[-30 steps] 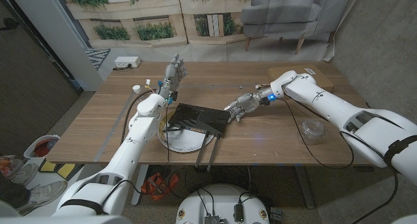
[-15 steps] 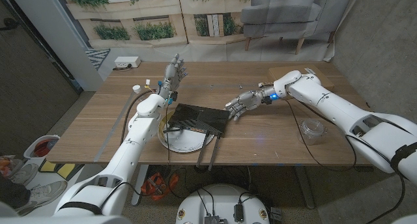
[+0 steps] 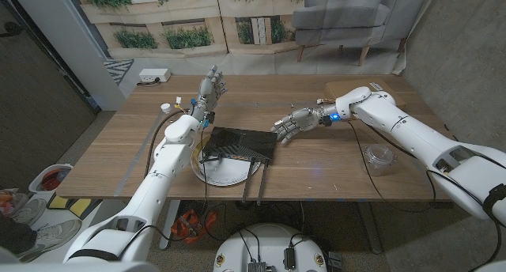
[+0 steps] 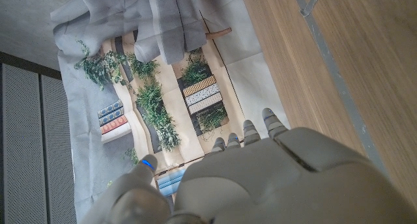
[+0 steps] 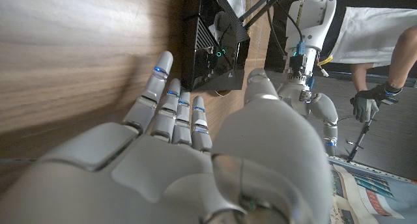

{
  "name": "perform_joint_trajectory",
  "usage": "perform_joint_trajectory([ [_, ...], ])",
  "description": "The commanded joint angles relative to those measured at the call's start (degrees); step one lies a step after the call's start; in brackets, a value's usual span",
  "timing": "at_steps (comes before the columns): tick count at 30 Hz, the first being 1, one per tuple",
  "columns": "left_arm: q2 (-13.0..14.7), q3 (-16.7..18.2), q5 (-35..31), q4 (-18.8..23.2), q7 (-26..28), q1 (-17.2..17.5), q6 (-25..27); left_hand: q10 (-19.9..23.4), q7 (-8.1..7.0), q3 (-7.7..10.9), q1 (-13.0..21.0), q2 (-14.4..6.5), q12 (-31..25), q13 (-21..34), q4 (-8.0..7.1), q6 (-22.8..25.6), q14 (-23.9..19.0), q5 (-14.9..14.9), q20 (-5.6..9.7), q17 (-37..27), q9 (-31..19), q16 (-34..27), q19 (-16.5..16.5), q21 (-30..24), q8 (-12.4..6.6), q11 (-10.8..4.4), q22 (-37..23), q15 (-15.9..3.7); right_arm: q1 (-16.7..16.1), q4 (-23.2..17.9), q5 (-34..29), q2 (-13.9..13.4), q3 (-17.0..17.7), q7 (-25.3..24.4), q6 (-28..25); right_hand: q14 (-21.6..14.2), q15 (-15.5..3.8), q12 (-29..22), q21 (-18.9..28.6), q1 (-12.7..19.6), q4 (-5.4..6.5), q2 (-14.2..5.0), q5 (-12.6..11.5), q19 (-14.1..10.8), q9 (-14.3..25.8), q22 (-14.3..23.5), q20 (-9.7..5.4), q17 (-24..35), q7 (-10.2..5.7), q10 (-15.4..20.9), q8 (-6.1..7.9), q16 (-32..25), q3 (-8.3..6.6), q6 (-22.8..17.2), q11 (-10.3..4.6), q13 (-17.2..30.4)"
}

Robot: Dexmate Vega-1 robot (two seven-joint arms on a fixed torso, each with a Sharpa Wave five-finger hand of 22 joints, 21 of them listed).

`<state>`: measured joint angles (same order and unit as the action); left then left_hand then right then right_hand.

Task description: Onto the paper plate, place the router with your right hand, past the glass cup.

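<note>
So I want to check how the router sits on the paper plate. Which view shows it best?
The head view: the whole router lies partly over the paper plate. The right wrist view catches one end of it beyond the right hand.

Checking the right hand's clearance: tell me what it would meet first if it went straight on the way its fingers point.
Probably the router. The right hand is open, fingers aimed at its near edge, with bare table between them. The hand's height above the wood is unclear, so it might pass over.

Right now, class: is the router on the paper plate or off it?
On it, partly. The router lies across the paper plate, overhanging its far rim; the right hand hovers open beside it.
</note>
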<state>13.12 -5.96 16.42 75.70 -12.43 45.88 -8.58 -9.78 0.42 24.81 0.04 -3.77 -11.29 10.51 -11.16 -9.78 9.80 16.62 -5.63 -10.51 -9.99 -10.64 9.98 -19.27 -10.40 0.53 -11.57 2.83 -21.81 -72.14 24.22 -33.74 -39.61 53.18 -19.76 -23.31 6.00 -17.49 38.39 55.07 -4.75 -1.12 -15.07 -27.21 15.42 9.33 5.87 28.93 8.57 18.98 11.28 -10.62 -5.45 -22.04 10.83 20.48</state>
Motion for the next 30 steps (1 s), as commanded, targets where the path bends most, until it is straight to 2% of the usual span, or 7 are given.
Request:
perform_joint_trajectory([
  [1, 0.7, 0.1, 0.5, 1.7, 0.0, 1.1, 0.3, -13.3, 0.17, -0.21, 0.0, -6.6, -0.3, 0.2, -0.01, -8.1, 12.3, 0.4, -0.16, -0.3, -0.2, -0.4, 4.1, 0.0, -0.19, -0.12, -0.1, 0.07, -3.5, -5.4, 3.0, -2.5, 2.8, -4.7, 0.2, 3.2, 0.62, 0.6, -2.0, 0.1, -0.37, -0.53, -0.4, 2.6, 0.0, 0.2, 0.33, -0.3, 1.10, -1.5, 0.32, 0.3, 0.34, -0.2, -0.55, 0.0],
  [5, 0.8, 0.1, 0.6, 2.1, -0.1, 1.4, 0.5, -13.3, 0.16, -0.22, 0.0, -6.6, -0.3, 0.2, -0.01, -8.1, 12.3, 0.4, -0.16, -0.3, -0.2, -0.4, 4.2, 0.1, -0.20, -0.05, -0.1, 0.05, -4.3, -6.6, 3.5, -3.1, 3.2, -5.9, 0.5, 5.6, 0.51, 0.7, -3.4, 0.2, -0.46, -0.80, -0.6, 4.3, -0.1, 0.2, 0.23, -0.5, 0.68, -1.8, 0.25, 0.4, 0.43, 0.2, -0.86, -0.2],
  [8, 1.0, 0.1, 0.8, 2.4, -0.2, 1.5, 0.6, -13.2, 0.14, -0.22, 0.0, -6.6, -0.3, 0.2, -0.01, -8.1, 12.4, 0.4, -0.23, -0.3, -0.2, -0.4, 4.2, 0.1, -0.19, -0.07, -0.1, 0.08, -4.9, -7.4, 4.1, -3.5, 3.6, -6.7, 0.6, 8.8, 1.34, 0.8, -5.1, 0.2, -0.57, -1.00, -0.7, 6.5, -0.1, 0.3, 0.44, -1.0, 0.30, -2.3, 0.25, 0.6, 0.65, 0.4, -1.12, -0.3],
  [11, 1.2, 0.1, 0.9, 2.7, -0.3, 1.7, 0.8, -13.2, 0.12, -0.23, 0.0, -6.6, -0.4, 0.2, -0.01, -8.1, 12.4, 0.4, -0.17, -0.3, -0.2, -0.4, 4.1, 0.1, -0.19, -0.03, -0.1, 0.08, -5.3, -7.9, 4.6, -3.9, 3.9, -7.2, 0.8, 10.3, 1.48, 0.8, -6.2, 0.1, -0.57, -1.09, -0.7, 8.0, -0.2, 0.3, 0.86, -1.3, 0.15, -2.5, 0.21, 0.7, 0.77, 0.6, -1.12, -0.4],
  [25, 1.8, 0.0, 1.2, 3.4, -0.9, 2.0, 1.2, -13.3, 0.10, -0.24, 0.0, -6.6, -0.3, 0.2, 0.00, -8.1, 12.4, 0.4, -0.18, -0.3, -0.2, -0.4, 4.2, 0.1, -0.18, -0.05, -0.1, 0.02, -6.6, -10.4, 5.9, -5.4, 5.2, -9.5, 1.9, 13.7, 1.35, 0.8, -8.1, 0.2, -0.92, -0.96, -0.9, 9.7, -0.3, 0.3, 0.87, -2.6, -0.33, -2.8, 0.54, 0.7, 1.13, -0.1, -1.63, -0.6],
  [30, 2.2, 0.0, 1.2, 3.5, -1.3, 1.9, 1.4, -13.3, 0.13, -0.24, 0.0, -6.6, -0.3, 0.2, 0.00, -8.2, 12.4, 0.4, -0.21, -0.3, -0.2, -0.4, 4.2, 0.1, -0.16, -0.11, -0.1, 0.01, -6.7, -10.6, 6.3, -5.3, 5.5, -10.1, 2.6, 14.5, 0.45, 0.8, -8.7, 0.3, -1.03, -1.03, -1.0, 9.9, -0.3, 0.3, 0.46, -3.2, -0.69, -3.0, 0.55, 0.7, 1.18, -0.1, -1.98, -0.8],
])
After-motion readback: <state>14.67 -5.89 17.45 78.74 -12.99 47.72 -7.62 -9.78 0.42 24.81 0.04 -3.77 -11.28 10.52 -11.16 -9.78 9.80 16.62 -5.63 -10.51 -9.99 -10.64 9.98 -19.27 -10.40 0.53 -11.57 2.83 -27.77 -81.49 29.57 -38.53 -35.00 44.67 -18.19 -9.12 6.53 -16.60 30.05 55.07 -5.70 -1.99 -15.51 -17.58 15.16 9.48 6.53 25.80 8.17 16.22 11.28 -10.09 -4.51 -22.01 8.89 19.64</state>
